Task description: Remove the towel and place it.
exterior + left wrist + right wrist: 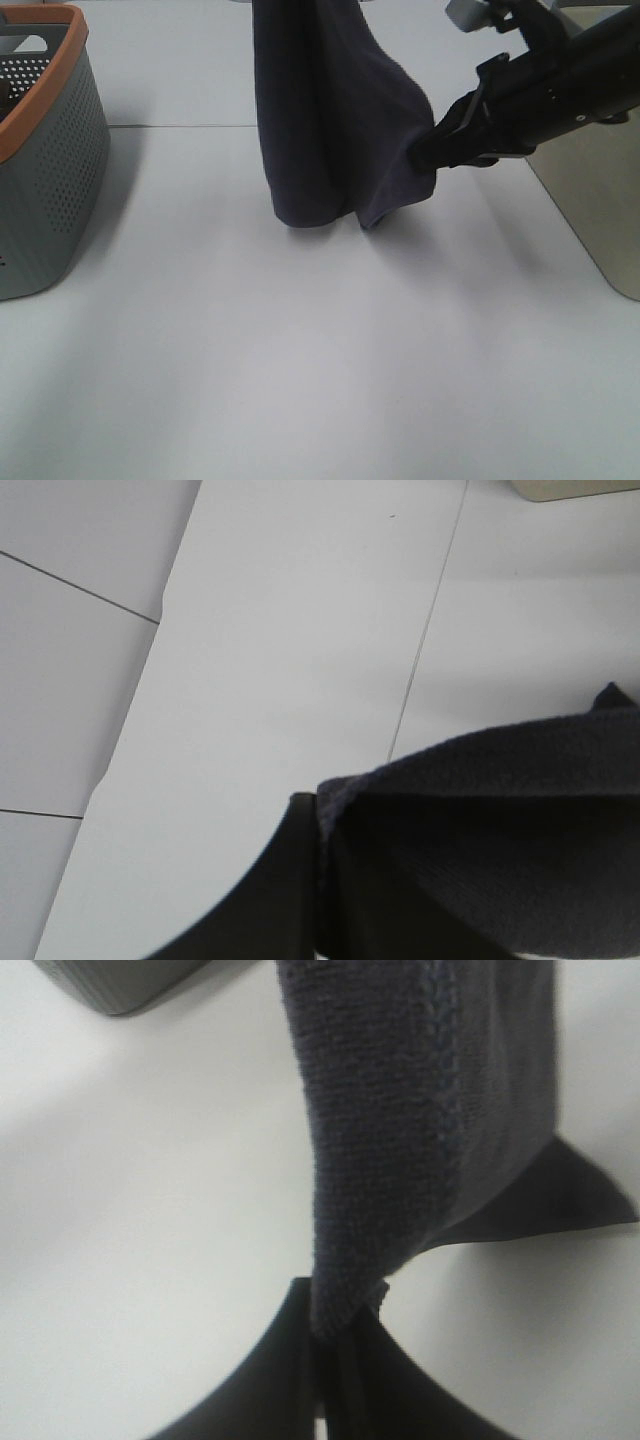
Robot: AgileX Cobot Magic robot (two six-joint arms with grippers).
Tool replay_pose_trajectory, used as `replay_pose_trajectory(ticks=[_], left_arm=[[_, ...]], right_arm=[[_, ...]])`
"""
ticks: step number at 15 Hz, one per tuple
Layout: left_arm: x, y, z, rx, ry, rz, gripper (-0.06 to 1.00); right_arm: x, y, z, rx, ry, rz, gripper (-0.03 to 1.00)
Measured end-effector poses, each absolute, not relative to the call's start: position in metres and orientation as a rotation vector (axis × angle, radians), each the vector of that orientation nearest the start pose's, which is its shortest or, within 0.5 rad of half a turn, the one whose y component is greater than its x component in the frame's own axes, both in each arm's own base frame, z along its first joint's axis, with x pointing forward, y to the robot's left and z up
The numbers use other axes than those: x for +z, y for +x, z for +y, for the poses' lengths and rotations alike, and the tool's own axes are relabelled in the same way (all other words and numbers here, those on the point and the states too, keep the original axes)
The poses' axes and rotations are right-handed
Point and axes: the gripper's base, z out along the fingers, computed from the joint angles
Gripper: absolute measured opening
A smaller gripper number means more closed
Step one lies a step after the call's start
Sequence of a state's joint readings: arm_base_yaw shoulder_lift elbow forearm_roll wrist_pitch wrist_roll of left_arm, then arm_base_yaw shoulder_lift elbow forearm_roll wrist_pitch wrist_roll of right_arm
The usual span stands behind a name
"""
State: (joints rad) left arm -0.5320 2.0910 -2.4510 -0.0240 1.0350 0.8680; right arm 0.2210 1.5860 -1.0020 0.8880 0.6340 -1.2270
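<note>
The towel [325, 110] is a dark navy cloth that hangs above the white table in the upper middle of the exterior view, its lower folds near the surface. My right gripper [428, 150] comes in from the right and is shut on the towel's right edge; the right wrist view shows the cloth [400, 1130] pinched between its fingers [335, 1360]. My left gripper is above the frame in the exterior view; the left wrist view shows it [320, 870] shut on a top corner of the towel [490, 810]. No white tag shows.
A grey perforated basket [45, 190] with an orange rim stands at the left edge of the table. A beige box [600, 190] stands at the right behind my right arm. The white table [320, 370] spreads in front of the towel.
</note>
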Motion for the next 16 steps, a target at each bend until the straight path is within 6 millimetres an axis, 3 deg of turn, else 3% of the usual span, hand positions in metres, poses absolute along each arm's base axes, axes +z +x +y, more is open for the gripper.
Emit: replay_pose_trajectory(ticks=[4, 9, 13, 16], left_arm=[[0.427, 0.399, -0.241, 0.155, 1.339, 1.698, 0.00], [0.421, 0.410, -0.235, 0.203, 1.149, 1.814, 0.00], [0.405, 0.434, -0.231, 0.175, 1.009, 1.834, 0.00], [0.395, 0.467, -0.216, 0.202, 0.900, 1.717, 0.00]], right_arm=[[0.280, 0.308, 0.097, 0.149, -1.122, 2.048, 0.02], [0.313, 0.327, 0.095, -0.011, -1.080, 1.903, 0.02], [0.304, 0.366, 0.096, -0.167, -1.109, 1.838, 0.02], [0.312, 0.411, 0.100, -0.325, -1.078, 1.703, 0.02]])
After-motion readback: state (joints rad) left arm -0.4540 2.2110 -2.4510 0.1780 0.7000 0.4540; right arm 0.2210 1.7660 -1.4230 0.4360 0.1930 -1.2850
